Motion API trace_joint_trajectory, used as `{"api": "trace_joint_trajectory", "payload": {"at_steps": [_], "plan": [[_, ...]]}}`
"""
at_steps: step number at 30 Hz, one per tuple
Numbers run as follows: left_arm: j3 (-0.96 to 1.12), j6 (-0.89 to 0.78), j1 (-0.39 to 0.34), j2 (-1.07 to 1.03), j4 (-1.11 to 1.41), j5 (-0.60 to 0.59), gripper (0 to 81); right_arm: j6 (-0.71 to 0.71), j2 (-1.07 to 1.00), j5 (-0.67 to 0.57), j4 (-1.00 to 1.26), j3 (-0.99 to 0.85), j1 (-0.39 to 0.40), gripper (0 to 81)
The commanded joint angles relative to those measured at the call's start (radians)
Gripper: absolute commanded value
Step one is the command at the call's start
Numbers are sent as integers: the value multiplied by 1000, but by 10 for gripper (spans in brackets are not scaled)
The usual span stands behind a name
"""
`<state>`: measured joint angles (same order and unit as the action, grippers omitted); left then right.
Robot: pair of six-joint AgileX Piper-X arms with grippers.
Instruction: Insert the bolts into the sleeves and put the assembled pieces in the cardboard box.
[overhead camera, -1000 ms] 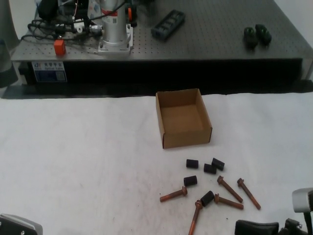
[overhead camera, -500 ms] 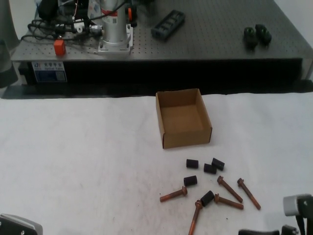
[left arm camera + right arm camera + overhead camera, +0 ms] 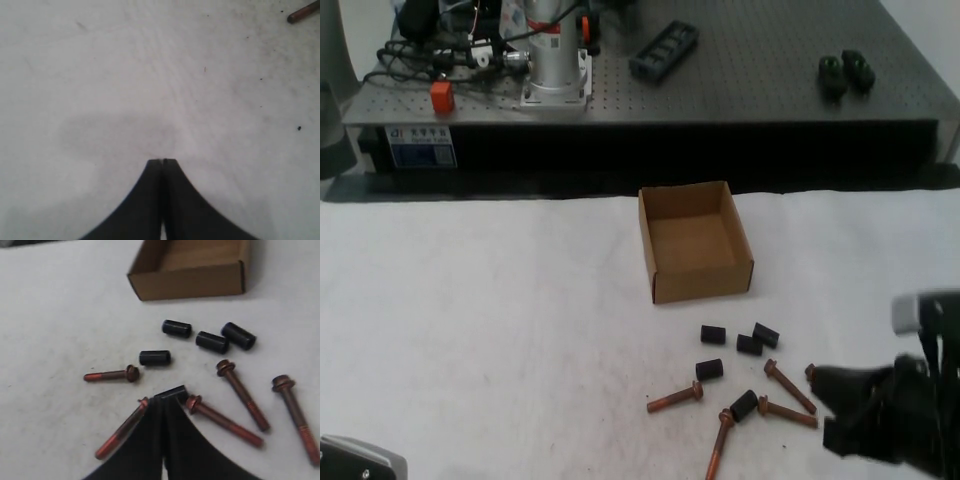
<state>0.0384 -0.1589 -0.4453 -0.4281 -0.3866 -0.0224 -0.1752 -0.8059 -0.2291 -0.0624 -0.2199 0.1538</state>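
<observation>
The cardboard box (image 3: 700, 282) stands open on the white cloth (image 3: 500, 330), and what can be seen of its inside is bare. At its 6 o'clock lie the loose black sleeves (image 3: 713, 334) and copper-coloured bolts (image 3: 675, 399).

The right gripper (image 3: 163, 399) has its fingers pressed together with nothing between them. They half hide the fifth sleeve (image 3: 172, 391), which lies against a bolt head; whether it is actually on that bolt cannot be told.

The right arm (image 3: 895, 415), a dark blur at the box's 4 o'clock, covers all but the head of the outermost bolt (image 3: 810, 372).

The left gripper (image 3: 162, 161) is closed tip to tip and empty, over bare cloth. A bolt end (image 3: 302, 12) is cut off by the frame nearby. A corner of the left arm (image 3: 355, 460) is just visible at the box's 8 o'clock.
</observation>
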Motion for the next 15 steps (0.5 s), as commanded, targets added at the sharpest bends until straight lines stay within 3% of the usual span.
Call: {"api": "trace_joint_trajectory", "payload": {"at_steps": [1, 6, 11, 13, 15], "plan": [[5, -57, -1, 3, 51, -49, 7, 167, -82, 140, -247, -159, 0, 0], [5, -158, -1, 3, 174, -132, 7, 304, -279, 247, -526, -364, -3, 0], [5, -203, -1, 3, 273, -191, 5, 330, -482, 256, -654, -516, -34, 2], [5, -208, -1, 3, 293, -215, 11, 376, -564, 256, -693, -579, -58, 39], [5, -208, -1, 3, 300, -243, 62, 421, -632, 256, -712, -633, -78, 132]]}}
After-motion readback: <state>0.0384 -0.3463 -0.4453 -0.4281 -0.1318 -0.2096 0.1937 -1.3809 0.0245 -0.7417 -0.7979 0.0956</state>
